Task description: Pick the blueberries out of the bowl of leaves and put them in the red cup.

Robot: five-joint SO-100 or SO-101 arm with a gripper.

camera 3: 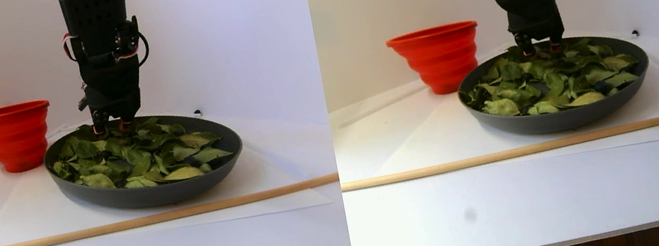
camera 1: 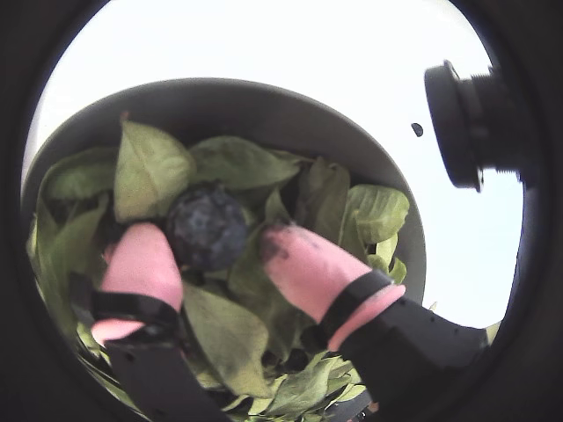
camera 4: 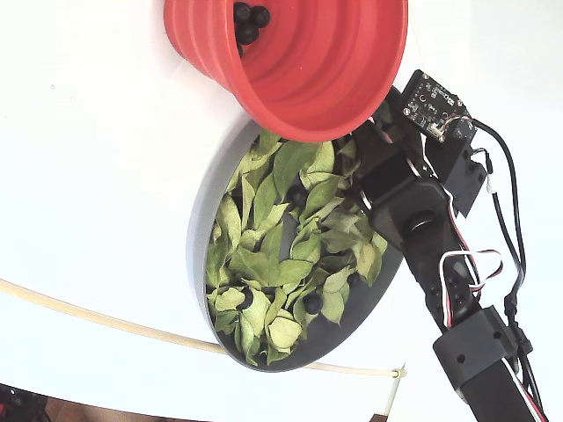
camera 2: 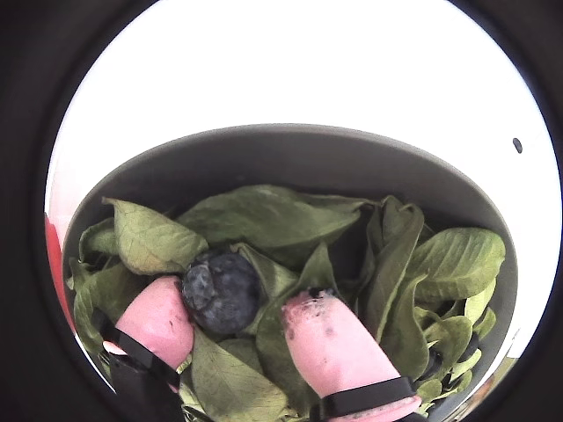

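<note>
A dark blueberry [camera 1: 208,227] lies on green leaves [camera 1: 149,167] in the dark grey bowl [camera 1: 264,110]. My gripper [camera 1: 215,251] is lowered into the bowl, jaws open, its pink fingertips [camera 1: 141,259] on either side of the berry. The left one touches it; the right one stands slightly off. The other wrist view shows the same: berry [camera 2: 220,290], gripper [camera 2: 233,303], bowl [camera 2: 308,158]. In the stereo pair view my gripper [camera 3: 113,122] is at the bowl's [camera 3: 153,196] far side, near the middle, with the red cup [camera 3: 13,137] to its left. In the fixed view the cup [camera 4: 325,79] holds several blueberries [camera 4: 246,22].
More blueberries [camera 4: 312,303] lie among the leaves in the fixed view. A thin wooden stick [camera 3: 91,231] lies across the white table in front of the bowl. A second camera [camera 1: 471,123] juts in at the right of a wrist view. White walls stand behind.
</note>
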